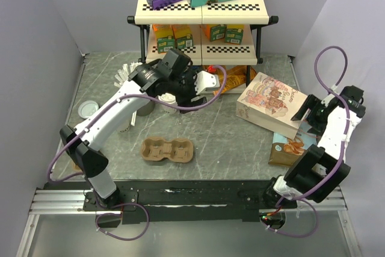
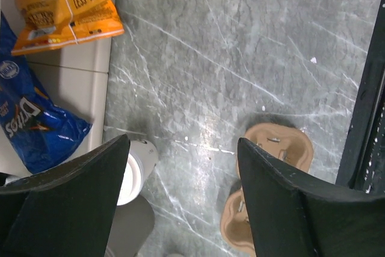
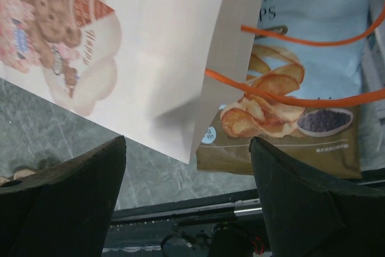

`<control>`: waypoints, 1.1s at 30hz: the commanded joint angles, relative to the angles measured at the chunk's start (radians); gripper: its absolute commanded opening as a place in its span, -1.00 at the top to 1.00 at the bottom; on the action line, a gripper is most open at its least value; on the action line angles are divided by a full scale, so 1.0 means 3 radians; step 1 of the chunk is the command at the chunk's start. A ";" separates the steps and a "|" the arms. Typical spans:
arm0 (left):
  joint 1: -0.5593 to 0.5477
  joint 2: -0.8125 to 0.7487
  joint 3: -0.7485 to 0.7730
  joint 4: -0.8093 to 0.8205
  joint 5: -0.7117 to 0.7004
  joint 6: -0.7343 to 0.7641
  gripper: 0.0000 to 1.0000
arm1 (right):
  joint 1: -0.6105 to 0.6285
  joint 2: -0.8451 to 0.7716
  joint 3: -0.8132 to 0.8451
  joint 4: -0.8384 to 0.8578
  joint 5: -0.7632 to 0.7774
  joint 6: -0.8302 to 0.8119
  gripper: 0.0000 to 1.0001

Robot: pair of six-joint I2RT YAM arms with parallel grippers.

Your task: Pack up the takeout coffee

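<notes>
1. Task item: takeout coffee, a small white paper cup. It stood on the table just behind the cup carrier, on the side away from the arm bases. It did not touch the carrier and was not yet packed.
2. Tooling, left jaws: spread wide and pinching nothing. They hung above the table behind the carrier. One finger overlapped the cup's rim in the wrist view, so the cup sat off-centre in the gap.
3. Tooling, right jaws: spread and empty. They were well to the right of the carrier, over the printed paper bag and a chip packet.
4. Step in hand, as judged: approach of the right jaws to grasp the paper bag.
5. Next move called for: closing the right jaws on the paper bag. The cup had yet to go into one of the carrier's wells, both of which appeared vacant.
</notes>
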 commanded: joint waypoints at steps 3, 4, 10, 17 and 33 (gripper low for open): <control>0.0019 0.0216 0.0460 -0.0411 0.0073 -0.0094 -0.57 | -0.0027 -0.0153 -0.0274 0.0413 -0.0175 0.0109 -0.77; 0.0024 0.0252 0.0572 -0.0447 0.0083 -0.0114 -0.57 | -0.0027 -0.0179 -0.0320 0.0570 -0.0237 0.0120 -0.77; 0.0024 0.0452 0.0813 -0.0575 0.0063 -0.0155 -0.57 | -0.0022 -0.0271 -0.0489 0.1159 -0.0667 0.0206 -0.72; 0.0019 0.0467 0.0834 -0.0575 -0.0004 -0.0181 -0.58 | -0.0022 -0.0087 -0.0458 0.1349 -0.0907 0.0344 -0.45; 0.0019 0.0564 0.0874 -0.0698 -0.0137 -0.0191 -0.58 | -0.0022 -0.0051 -0.0647 0.1415 -0.0780 0.0350 -0.52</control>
